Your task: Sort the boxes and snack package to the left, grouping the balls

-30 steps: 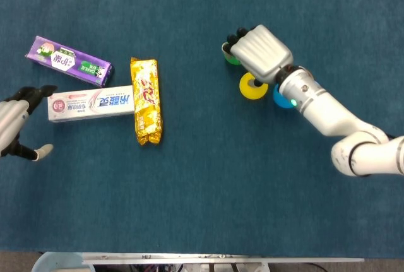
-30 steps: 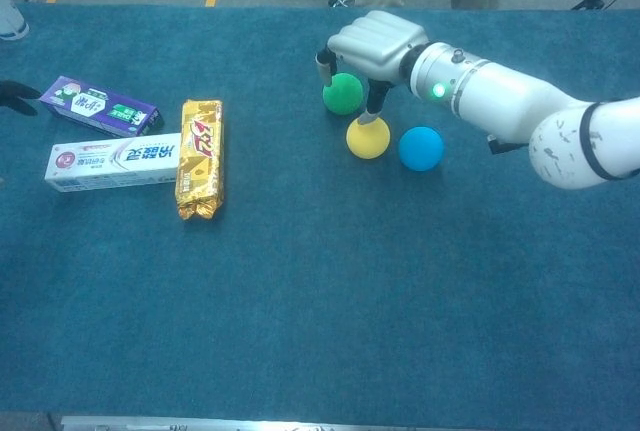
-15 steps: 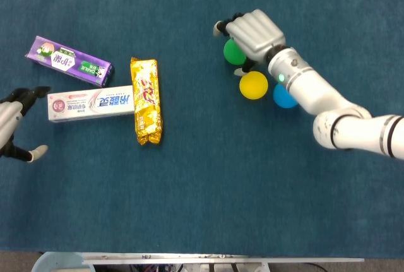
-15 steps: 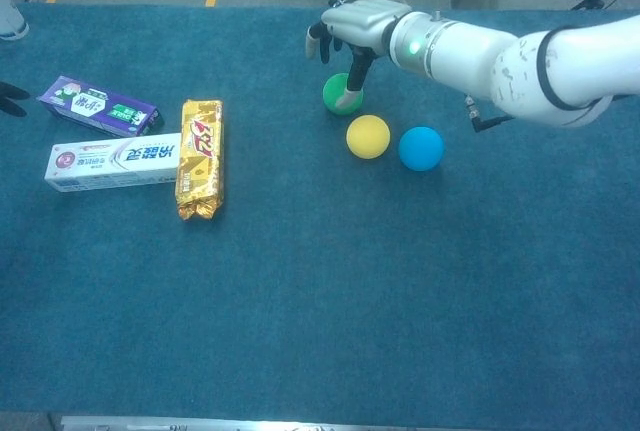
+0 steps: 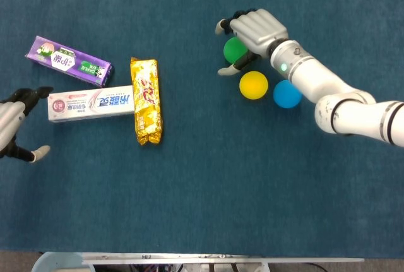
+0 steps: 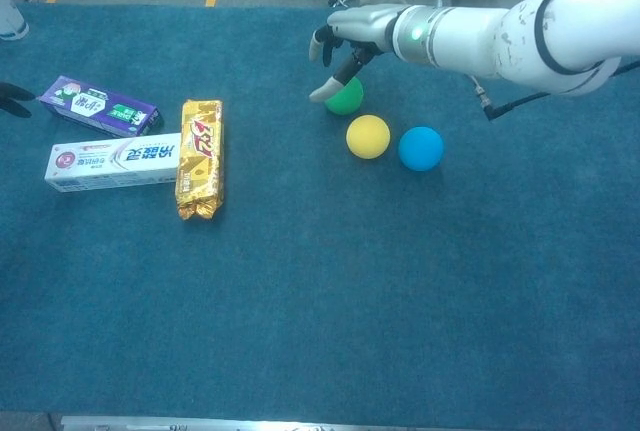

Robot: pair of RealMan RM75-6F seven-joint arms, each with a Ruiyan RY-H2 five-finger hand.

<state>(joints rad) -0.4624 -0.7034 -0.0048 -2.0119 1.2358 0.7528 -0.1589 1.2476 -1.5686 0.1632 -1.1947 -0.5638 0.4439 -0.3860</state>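
Head view: my right hand (image 5: 255, 29) cups the green ball (image 5: 234, 50), fingers spread, gripping nothing; yellow ball (image 5: 254, 85) sits just beside it.

Right hand (image 6: 345, 43) over the green ball (image 6: 347, 99), fingers spread, one fingertip down at the ball's left side. Yellow ball (image 6: 368, 136) just beside the green one, blue ball (image 6: 421, 148) next to yellow. Left on the blue table (image 6: 400, 301): purple box (image 6: 97, 105), white toothpaste box (image 6: 112, 161) below it, gold snack package (image 6: 200, 158) touching its end. Left hand (image 6: 14, 97) barely visible at the left edge
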